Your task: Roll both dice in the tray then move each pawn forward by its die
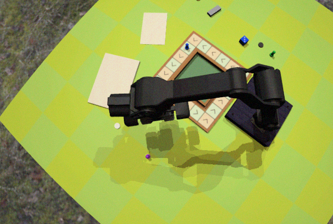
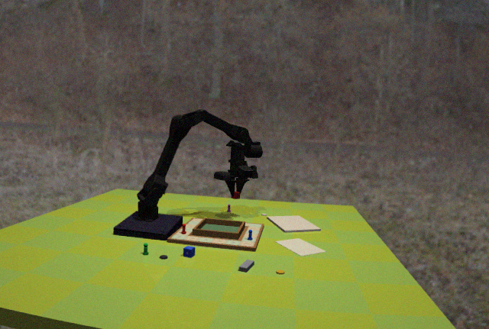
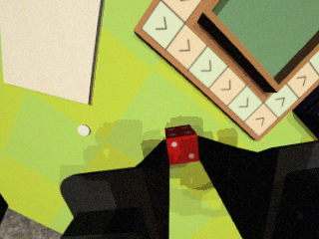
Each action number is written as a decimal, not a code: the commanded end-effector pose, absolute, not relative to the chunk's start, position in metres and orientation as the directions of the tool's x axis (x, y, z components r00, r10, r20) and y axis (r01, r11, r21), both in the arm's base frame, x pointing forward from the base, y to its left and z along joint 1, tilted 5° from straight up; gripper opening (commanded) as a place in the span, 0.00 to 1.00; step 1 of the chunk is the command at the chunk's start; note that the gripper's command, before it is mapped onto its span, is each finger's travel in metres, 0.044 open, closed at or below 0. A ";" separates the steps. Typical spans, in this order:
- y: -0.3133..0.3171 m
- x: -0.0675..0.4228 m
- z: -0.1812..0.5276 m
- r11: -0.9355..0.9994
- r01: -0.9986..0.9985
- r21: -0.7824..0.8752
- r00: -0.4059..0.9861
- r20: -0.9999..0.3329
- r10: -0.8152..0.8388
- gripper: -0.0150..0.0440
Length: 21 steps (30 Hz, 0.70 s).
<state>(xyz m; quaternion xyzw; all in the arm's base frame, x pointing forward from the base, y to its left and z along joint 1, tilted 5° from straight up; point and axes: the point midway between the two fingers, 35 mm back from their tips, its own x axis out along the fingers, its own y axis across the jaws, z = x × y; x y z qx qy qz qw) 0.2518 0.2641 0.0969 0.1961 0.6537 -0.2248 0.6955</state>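
One gripper (image 3: 182,149) clamped on one red die (image 3: 182,144), one blue die (image 1: 243,40), two cream cards (image 1: 153,28), four pawns, one tray (image 2: 219,228).

A yellow-and-green chequered counter (image 2: 244,301) stands outdoors on brown, grassy ground (image 2: 394,152); blurred bare tree trunks (image 2: 216,33) rise behind in dull, hazy light.

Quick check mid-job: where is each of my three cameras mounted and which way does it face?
Top: overhead, looking down on the board; shows the whole arm.
Exterior: off the table's side, level, facing the arm's base and the lifted gripper.
Wrist: on the gripper, looking down; both fingers clamp the red die.
Wrist and exterior share that die.
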 end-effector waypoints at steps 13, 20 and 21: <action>0.228 0.264 0.126 0.890 0.456 -0.026 0.054 -0.997 -0.057 0.25; 0.190 0.274 0.122 0.942 0.332 -0.037 0.055 -0.997 -0.059 0.25; 0.185 0.275 0.121 0.949 0.314 -0.039 0.055 -0.997 -0.059 0.25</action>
